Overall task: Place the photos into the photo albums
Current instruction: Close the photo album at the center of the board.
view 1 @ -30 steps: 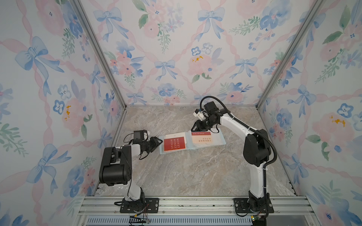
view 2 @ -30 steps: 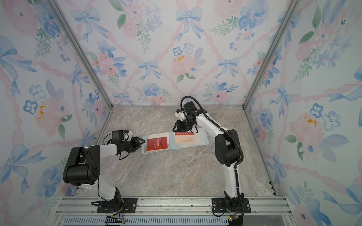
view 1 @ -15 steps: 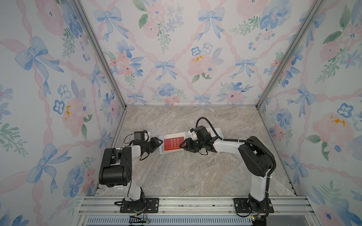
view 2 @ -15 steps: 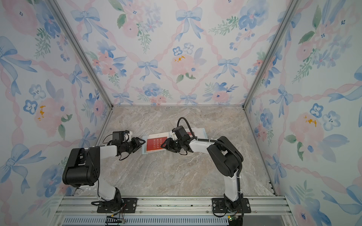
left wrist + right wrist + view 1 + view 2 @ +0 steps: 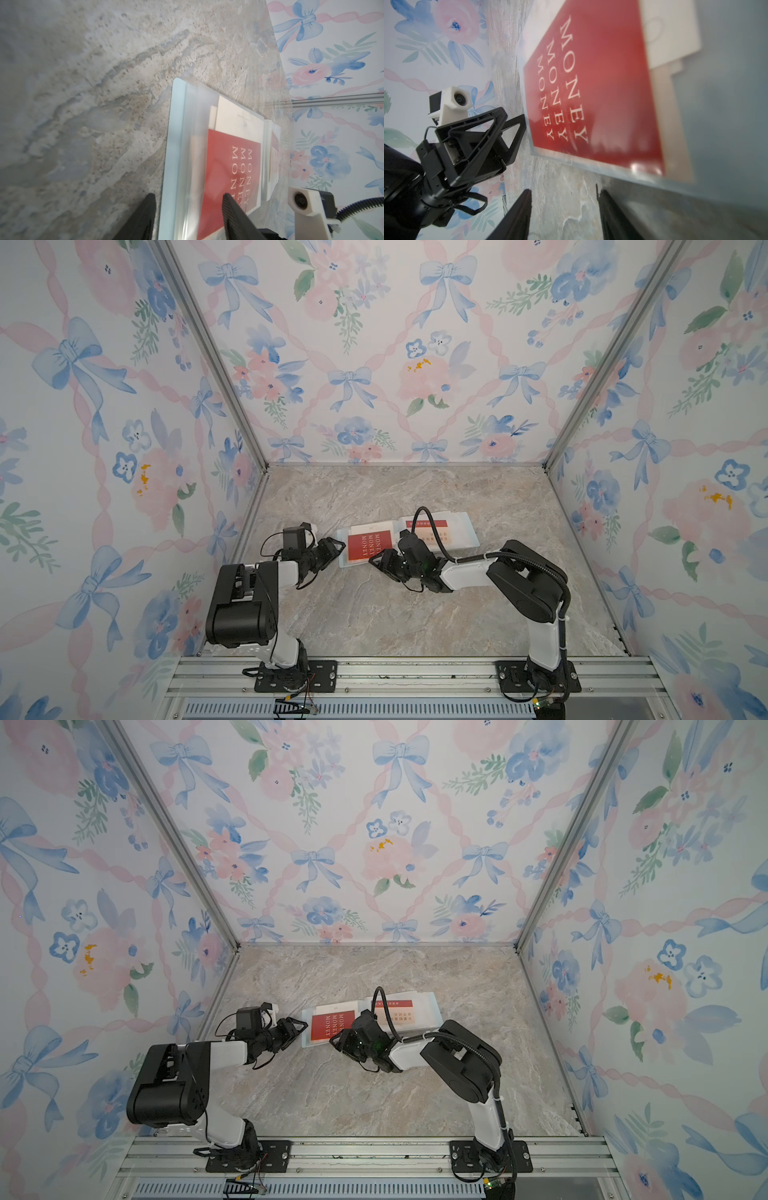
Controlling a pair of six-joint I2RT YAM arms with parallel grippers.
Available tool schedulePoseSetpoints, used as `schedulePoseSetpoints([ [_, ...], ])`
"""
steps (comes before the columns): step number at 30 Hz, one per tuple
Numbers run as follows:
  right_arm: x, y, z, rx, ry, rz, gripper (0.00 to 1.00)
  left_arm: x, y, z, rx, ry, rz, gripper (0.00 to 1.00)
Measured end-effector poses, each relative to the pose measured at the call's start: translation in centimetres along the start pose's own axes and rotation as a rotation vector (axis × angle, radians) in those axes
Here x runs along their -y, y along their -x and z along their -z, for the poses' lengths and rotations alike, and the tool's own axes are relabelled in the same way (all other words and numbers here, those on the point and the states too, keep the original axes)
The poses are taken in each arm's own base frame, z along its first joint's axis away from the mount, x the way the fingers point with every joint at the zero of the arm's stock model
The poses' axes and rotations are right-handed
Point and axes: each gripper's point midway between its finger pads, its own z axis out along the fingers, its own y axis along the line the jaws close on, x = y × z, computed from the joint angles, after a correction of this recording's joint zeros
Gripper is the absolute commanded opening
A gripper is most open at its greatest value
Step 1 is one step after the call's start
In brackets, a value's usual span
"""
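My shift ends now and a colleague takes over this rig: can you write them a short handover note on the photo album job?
Left tool: open, straddling the left edge of the open pale blue photo album.
Right tool: open, empty, low over the marble table by the album's near edge.
Things: red rectangular "MONEY" card on the left page, apparently sleeved, with pale cards peeking from behind it; cream card with a red band on the right page.
Done: the visible cards are in the album; no loose one shows.
Left: check the seating, probably close the album; I cannot confirm the full count.
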Motion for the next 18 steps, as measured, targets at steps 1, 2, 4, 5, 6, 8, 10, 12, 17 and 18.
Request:
schedulePoseSetpoints([
  [1, -0.1, 0.1, -0.1, 0.017, 0.013, -0.009, 0.53, 0.0, -0.1, 0.1, 0.003, -0.002, -0.002, 0.55],
  [2, -0.2, 0.1, -0.3, 0.029, 0.027, -0.016, 0.53, 0.0, -0.1, 0.1, 0.005, -0.004, -0.001, 0.55],
  [4, -0.4, 0.3, -0.7, 0.056, 0.061, -0.040, 0.53, 0.0, -0.3, 0.2, 0.006, -0.010, -0.003, 0.55],
  [5, -0.5, 0.4, -0.8, 0.070, 0.074, -0.051, 0.53, 0.0, -0.4, 0.2, 0.004, -0.012, -0.004, 0.55],
  [6, -0.5, 0.6, -0.9, 0.085, 0.087, -0.064, 0.53, 0.0, -0.4, 0.2, 0.005, -0.016, -0.005, 0.55],
  [8, -0.5, 0.8, -0.9, 0.114, 0.107, -0.090, 0.53, 0.1, -0.5, 0.2, 0.004, -0.022, -0.007, 0.55],
  [10, -0.4, 1.1, -0.9, 0.144, 0.120, -0.113, 0.53, 0.1, -0.7, 0.3, 0.004, -0.023, -0.008, 0.55],
  [12, -0.4, 1.3, -0.9, 0.171, 0.126, -0.132, 0.53, 0.0, -0.8, 0.4, 0.004, -0.023, -0.005, 0.55],
  [17, -0.6, 1.4, -1.2, 0.214, 0.147, -0.162, 0.53, 0.0, -1.1, 0.7, 0.004, -0.021, 0.001, 0.55],
  [18, -0.7, 1.3, -1.4, 0.220, 0.153, -0.168, 0.52, 0.0, -1.2, 0.8, 0.004, -0.018, 0.005, 0.55],
])
